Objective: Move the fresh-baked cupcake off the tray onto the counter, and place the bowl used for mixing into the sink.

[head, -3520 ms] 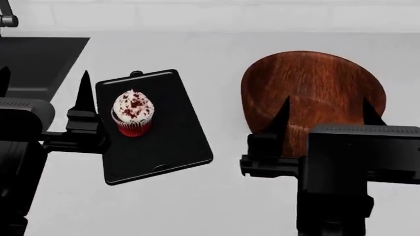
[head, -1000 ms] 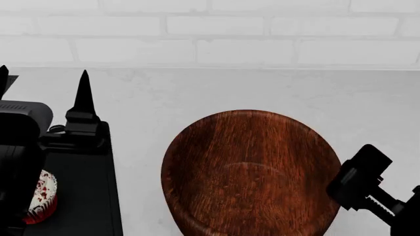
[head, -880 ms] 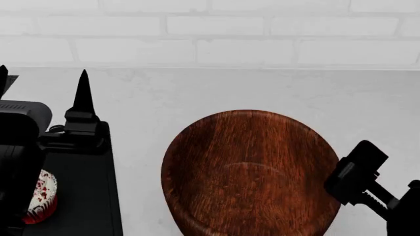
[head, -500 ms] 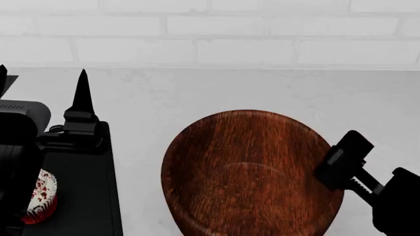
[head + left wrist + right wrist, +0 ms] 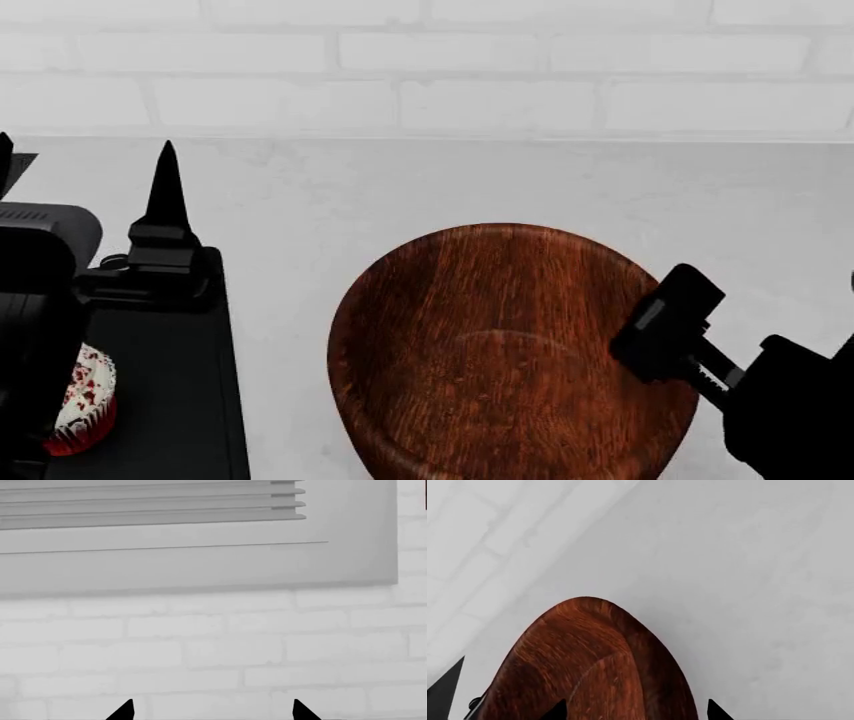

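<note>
The right pincer (image 5: 667, 325) hangs over the near right rim of the bowl (image 5: 501, 350), reaching in at a slant from its arm low at the robot's right. In the right wrist view two dark fingertips (image 5: 556, 711) show apart, with bowl rim between them; nothing is held, and contact cannot be told. To grip well, it likely should straddle the rim, one finger inside, one outside, then close firmly before lifting, since the wide bowl may tip. The bowl rests on the desk (image 5: 534, 180), just to the right of the tray (image 5: 174, 400). The left pincer (image 5: 210, 711), tips apart and empty, points at a brick wall above the tray, beside the cupcake (image 5: 83, 400). The sink is mostly out of view.
</note>
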Available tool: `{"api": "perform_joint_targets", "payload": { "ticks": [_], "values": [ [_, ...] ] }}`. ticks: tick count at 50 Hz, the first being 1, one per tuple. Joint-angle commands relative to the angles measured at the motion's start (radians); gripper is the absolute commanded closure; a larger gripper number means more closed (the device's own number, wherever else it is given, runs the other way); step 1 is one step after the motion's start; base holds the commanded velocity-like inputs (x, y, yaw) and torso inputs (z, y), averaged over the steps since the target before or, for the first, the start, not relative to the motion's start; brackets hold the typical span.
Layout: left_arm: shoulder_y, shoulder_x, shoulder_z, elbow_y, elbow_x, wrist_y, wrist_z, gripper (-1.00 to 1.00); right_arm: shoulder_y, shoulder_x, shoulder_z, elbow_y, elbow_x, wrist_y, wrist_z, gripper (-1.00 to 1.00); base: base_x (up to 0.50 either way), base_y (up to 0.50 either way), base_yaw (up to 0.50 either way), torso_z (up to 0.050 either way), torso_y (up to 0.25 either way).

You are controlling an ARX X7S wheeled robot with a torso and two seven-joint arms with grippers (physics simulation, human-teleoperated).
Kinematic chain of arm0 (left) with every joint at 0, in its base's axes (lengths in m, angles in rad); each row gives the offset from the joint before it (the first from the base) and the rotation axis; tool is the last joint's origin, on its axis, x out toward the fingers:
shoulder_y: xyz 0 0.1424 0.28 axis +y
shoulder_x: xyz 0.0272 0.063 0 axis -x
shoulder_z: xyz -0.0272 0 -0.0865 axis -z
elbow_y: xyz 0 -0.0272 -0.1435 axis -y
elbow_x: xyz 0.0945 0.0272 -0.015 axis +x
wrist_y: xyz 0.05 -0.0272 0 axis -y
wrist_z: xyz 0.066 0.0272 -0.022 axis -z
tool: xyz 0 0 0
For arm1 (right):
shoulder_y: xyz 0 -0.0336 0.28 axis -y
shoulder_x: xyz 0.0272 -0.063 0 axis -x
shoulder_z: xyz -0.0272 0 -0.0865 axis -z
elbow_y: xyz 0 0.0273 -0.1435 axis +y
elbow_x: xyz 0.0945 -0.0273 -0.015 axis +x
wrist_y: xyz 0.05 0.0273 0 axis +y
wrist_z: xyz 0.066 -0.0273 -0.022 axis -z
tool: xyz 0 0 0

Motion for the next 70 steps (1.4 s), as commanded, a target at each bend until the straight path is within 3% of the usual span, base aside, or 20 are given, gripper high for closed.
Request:
{"api": "perform_joint_targets", "payload": {
  "ticks": [1, 20, 41, 42, 53, 64, 68, 70],
  "values": [
    [0.000, -0.003, -0.005, 0.004, -0.010, -0.004, -0.007, -1.00, -0.002, -0.020, -0.026, 0.026, -0.050, -0.001, -0.035, -1.00, 0.00, 0.00, 0.00, 0.000, 0.000],
    [-0.002, -0.009, 0.000, -0.011, -0.013, 0.013, -0.014, -1.00, 0.018, -0.007, -0.056, 0.099, -0.137, 0.011, -0.111, -1.00, 0.00, 0.00, 0.00, 0.000, 0.000],
    [-0.005, -0.015, -0.002, -0.009, -0.025, 0.014, -0.024, -1.00, 0.021, -0.037, -0.101, 0.090, -0.146, -0.003, -0.088, -1.00, 0.00, 0.00, 0.00, 0.000, 0.000],
    [-0.005, -0.015, -0.003, -0.009, -0.027, 0.015, -0.024, -1.00, 0.024, -0.035, -0.105, 0.090, -0.150, -0.001, -0.087, 1.00, 0.00, 0.00, 0.00, 0.000, 0.000],
    [-0.005, -0.019, -0.005, -0.006, -0.035, 0.015, -0.029, -1.00, 0.018, -0.006, -0.084, 0.029, -0.108, -0.023, -0.021, 1.00, 0.00, 0.00, 0.00, 0.000, 0.001],
    [-0.001, -0.025, -0.022, 0.013, -0.056, 0.009, -0.033, -1.00, 0.090, 0.178, 0.042, -0.258, 0.167, -0.141, 0.221, 1.00, 0.00, 0.00, 0.00, 0.000, 0.000],
    [0.001, -0.027, -0.034, 0.017, -0.065, 0.011, -0.034, -1.00, 0.087, 0.237, 0.112, -0.408, 0.078, -0.162, 0.223, 1.00, 0.00, 0.00, 0.00, 0.000, 0.003],
    [0.002, -0.028, -0.038, 0.021, -0.068, 0.010, -0.036, -1.00, 0.083, 0.282, 0.113, -0.523, -0.055, -0.157, 0.250, 1.00, 0.00, 0.00, 0.00, 0.000, 0.000]
  ]
}}
